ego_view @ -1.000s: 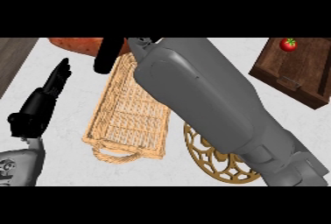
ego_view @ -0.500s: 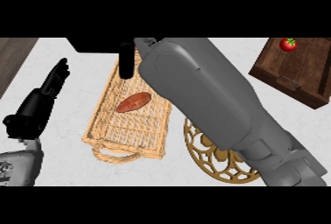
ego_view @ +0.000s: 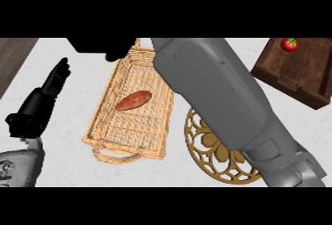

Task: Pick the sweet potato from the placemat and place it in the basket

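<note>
Sweet potato (ego_view: 133, 100): lying on the woven floor of the basket, below and a little right of the right hand, touching no finger; long axis tilted, one tip toward the far right wall.
Basket (ego_view: 103, 107): long wicker tray with a looped handle at the near end, resting on the pale surface (ego_view: 68, 132); near end well below the right hand, far end under it.
Right hand (ego_view: 107, 46): black, at the top edge above the basket's far end, mostly cut off by the frame; open or curled, cannot tell; nothing seen in it.
Right forearm (ego_view: 220, 101): grey, crossing from lower right up over the basket's right wall and part of the placemat.
Left hand (ego_view: 40, 103): left of the basket, apart from it, fingers straight and pointing up, holding nothing; resting.
Placemat (ego_view: 217, 158): round, gold openwork, just right of the basket, half hidden by the forearm; bare where visible.
Other: wooden box (ego_view: 295, 72) far right of the right hand, a tomato (ego_view: 289, 44) in it.
Handling, judged: stiff, solid root, moderately heavy for its size, dull skin unlikely to slip, tapered ends prone to roll; best taken across the thick middle.
Progress, judged: placement looks done; only clearing the arm remains.
</note>
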